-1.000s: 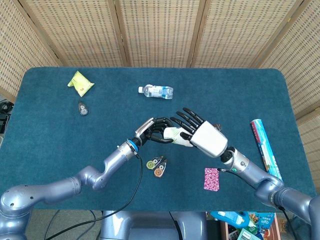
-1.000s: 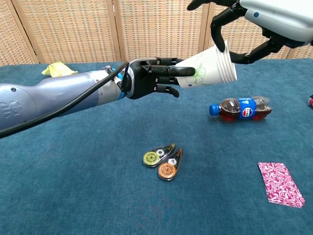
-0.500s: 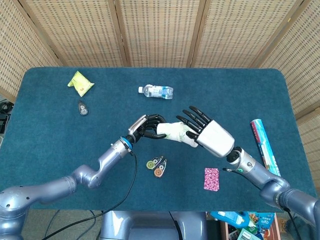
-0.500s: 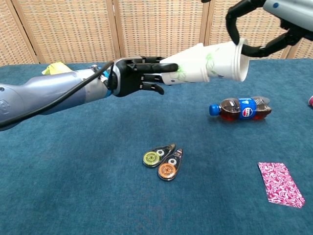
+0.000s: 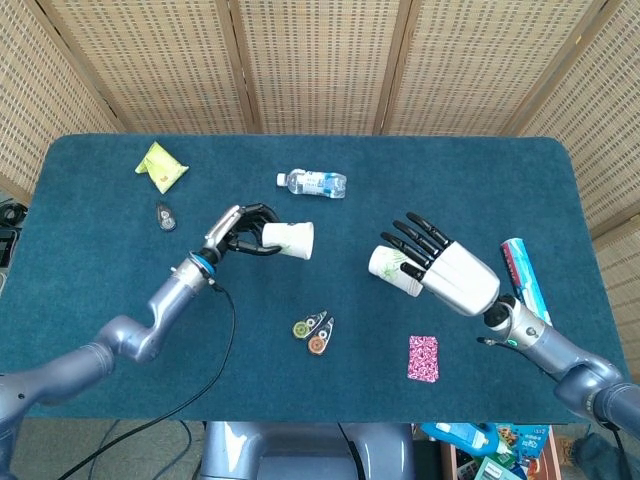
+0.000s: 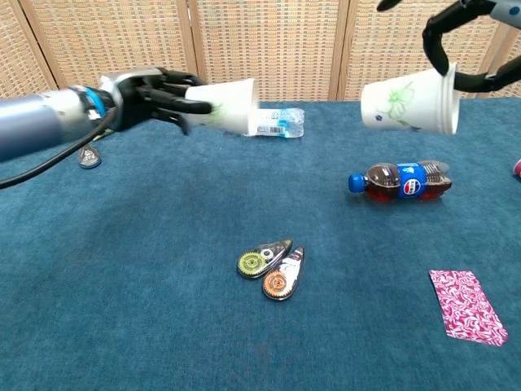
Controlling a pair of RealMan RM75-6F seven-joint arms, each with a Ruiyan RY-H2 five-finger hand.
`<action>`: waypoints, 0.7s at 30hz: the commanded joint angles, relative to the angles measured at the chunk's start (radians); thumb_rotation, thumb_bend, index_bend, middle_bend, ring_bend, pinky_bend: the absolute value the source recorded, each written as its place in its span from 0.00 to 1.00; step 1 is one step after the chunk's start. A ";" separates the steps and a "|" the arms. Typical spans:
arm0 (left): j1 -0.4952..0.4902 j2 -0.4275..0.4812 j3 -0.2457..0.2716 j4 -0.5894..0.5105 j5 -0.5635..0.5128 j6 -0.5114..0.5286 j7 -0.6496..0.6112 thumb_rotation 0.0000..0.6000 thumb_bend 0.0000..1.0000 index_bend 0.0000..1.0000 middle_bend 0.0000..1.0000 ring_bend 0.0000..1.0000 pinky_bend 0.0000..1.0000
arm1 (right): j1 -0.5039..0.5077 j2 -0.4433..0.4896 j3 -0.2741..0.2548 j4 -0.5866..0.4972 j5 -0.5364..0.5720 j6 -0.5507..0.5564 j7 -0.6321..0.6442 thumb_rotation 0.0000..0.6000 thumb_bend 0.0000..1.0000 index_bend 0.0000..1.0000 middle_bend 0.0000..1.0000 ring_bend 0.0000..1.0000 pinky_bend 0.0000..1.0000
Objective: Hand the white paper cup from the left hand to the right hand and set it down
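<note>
We are seeing two cups in the air. The right hand [image 5: 442,268] is holding a white paper cup [image 6: 409,101] on its side, well above the surface [image 5: 480,190], with its fingers [image 5: 415,236] curling over the cup's wall near the rim. The left hand [image 5: 234,231] is gripping a second cup [image 5: 289,240], also sideways, with its fingers closed around the base end.

Risks we are flagging:
- The white paper cup is lying horizontal. Unless the wrist turns it upright before release, it is likely tipping or rolling on contact.
- A cola bottle [image 6: 402,181] is lying below and near the right hand in the chest view. A straight descent could be landing the cup on it.
- The wall is thin, so a harder squeeze could be crushing it.
- The second cup remaining in the left hand is leaving the handover ambiguous.

Hard to make out:
- The chest view is cutting off most of the right hand at the top edge, and the head view is hiding its thumb behind the cup.
- The left hand is blurring in the chest view.
- The head view is not showing the cola bottle
</note>
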State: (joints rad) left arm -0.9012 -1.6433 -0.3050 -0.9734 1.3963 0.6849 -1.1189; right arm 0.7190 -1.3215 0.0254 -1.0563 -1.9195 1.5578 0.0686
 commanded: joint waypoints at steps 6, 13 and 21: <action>0.088 0.178 0.173 0.126 0.131 0.132 0.468 1.00 0.17 0.54 0.51 0.48 0.55 | 0.078 0.103 -0.088 -0.018 -0.145 -0.137 -0.148 1.00 0.60 0.71 0.26 0.14 0.17; 0.129 0.182 0.215 0.133 0.118 0.157 0.667 1.00 0.17 0.54 0.51 0.48 0.55 | 0.151 0.147 -0.142 -0.050 -0.252 -0.261 -0.279 1.00 0.60 0.71 0.26 0.15 0.18; 0.149 0.142 0.239 0.138 0.095 0.147 0.708 1.00 0.17 0.42 0.31 0.31 0.51 | 0.170 0.154 -0.141 -0.122 -0.222 -0.427 -0.423 1.00 0.49 0.52 0.14 0.11 0.14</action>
State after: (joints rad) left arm -0.7549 -1.5012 -0.0696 -0.8338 1.4947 0.8365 -0.4095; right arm 0.8857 -1.1725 -0.1182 -1.1543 -2.1609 1.1702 -0.3175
